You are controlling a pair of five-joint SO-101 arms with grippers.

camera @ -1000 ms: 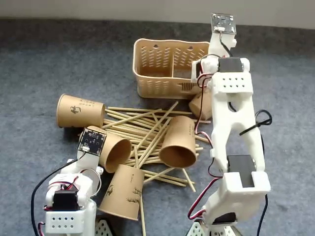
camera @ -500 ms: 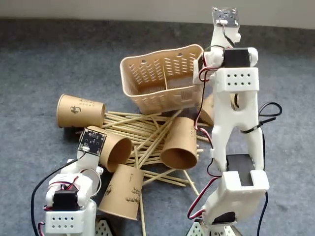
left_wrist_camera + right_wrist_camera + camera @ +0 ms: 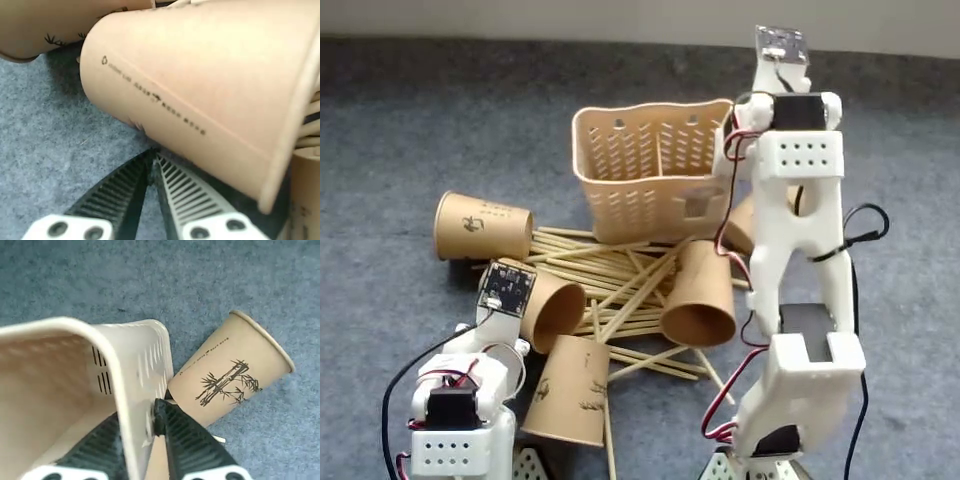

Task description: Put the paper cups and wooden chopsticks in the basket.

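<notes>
My right gripper (image 3: 144, 426) is shut on the right end wall of the tan slotted basket (image 3: 645, 165), which hangs tilted over the far end of the wooden chopsticks (image 3: 620, 275). One paper cup (image 3: 230, 372) lies just beyond that wall, beside the right arm. Another cup (image 3: 698, 295) lies on the chopsticks, its mouth toward the front. My left gripper (image 3: 151, 164) is shut with its tips against the side of a lying cup (image 3: 200, 95), the same cup (image 3: 554, 304) in the high view. Two more cups lie at the left (image 3: 482, 226) and the front (image 3: 570, 392).
Grey carpet (image 3: 410, 130) covers the table, with free room on the far left and far right. The right arm's white body (image 3: 805, 250) stretches from the front edge to the basket. A pale wall edge runs along the back.
The right arm lifted the basket by its end wall, tipped it and drew it nearer, over the chopsticks. The middle cup slid slightly to the right and front. The left arm stayed put.
</notes>
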